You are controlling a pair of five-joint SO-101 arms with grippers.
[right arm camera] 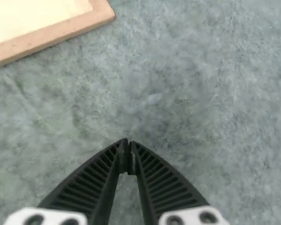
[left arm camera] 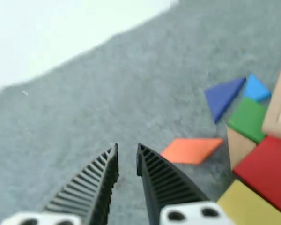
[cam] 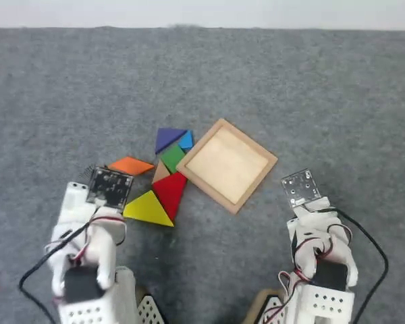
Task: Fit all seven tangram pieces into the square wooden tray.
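Square tray (cam: 206, 187) sits mid-table, turned diamond-wise, and all seven pcs lie outside it, bunched at its left side: dark blue triangle (cam: 167, 138), light blue pc (cam: 186, 140), green pc (cam: 172, 157), tan pc (cam: 160, 172), red triangle (cam: 171, 191), yellow triangle (cam: 148, 208), w/ orange parallelogram (cam: 131, 165) farthest out. L gripper (left arm camera: 127, 150) hangs over the mat (cam: 290, 88) near the orange one, jaws slightly apart, holding nothing. R gripper (right arm camera: 125, 143) is low over bare mat near a tray corner, jaws pressed together
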